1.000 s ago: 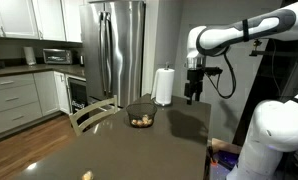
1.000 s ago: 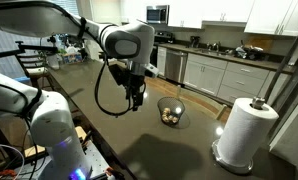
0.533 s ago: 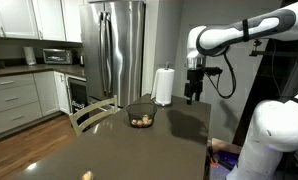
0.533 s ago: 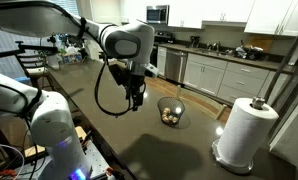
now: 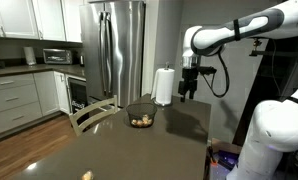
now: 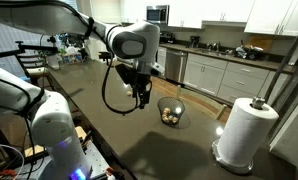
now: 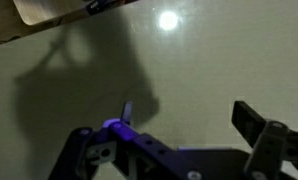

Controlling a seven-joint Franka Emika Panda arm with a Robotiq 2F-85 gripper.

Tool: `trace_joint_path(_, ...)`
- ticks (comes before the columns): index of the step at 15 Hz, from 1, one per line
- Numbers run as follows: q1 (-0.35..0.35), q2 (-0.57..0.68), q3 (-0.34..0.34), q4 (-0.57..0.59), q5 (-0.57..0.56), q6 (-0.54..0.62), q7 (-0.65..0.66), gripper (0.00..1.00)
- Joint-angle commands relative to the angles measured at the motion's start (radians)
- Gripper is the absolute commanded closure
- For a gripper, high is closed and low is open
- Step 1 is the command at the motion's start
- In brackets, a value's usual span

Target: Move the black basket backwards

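The black basket (image 5: 141, 114) (image 6: 170, 113) sits upright on the dark surface (image 5: 139, 150), toward its far end in an exterior view, with its mouth facing the ceiling. It is round, so it has no long axis and points no particular way. Through the thin wire sides I can see small tan lumps (image 5: 141, 122) lying in the bottom.

Near it, a white paper towel roll (image 5: 165, 86) stands upright on the surface. In an exterior view this roll looks to be just behind the basket and a little to the side. In an exterior view taken from the opposite end, the same roll (image 6: 237, 131) is large in the foreground and the basket lies beyond it.

The end effector (image 5: 187, 95) (image 6: 142, 101) hangs above the surface, pointing down. It is off to one side of the basket and clear of it, touching nothing. In the wrist view its two fingers (image 7: 261, 132) are spread apart, and only the glossy surface and a bright lamp reflection (image 7: 169, 20) show between them.

A wooden chair back (image 5: 93, 113) shows past the far edge of the surface. A steel refrigerator (image 5: 119, 50) stands behind that, with white kitchen cabinets (image 5: 14, 100) beside it. One more small pale lump (image 5: 87, 175) lies alone on the near part of the surface, well apart from the basket.
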Motion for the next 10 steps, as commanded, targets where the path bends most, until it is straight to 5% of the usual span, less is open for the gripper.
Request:
trace_joint_path(1, 0.014, 0.123, -0.003, 0.082, 0.048, 0.053, -0.013, 0.00)
trace_joint_path(10, 0.046, 0.393, 0.016, 0.233, 0.125, 0.236, 0.010, 0.00)
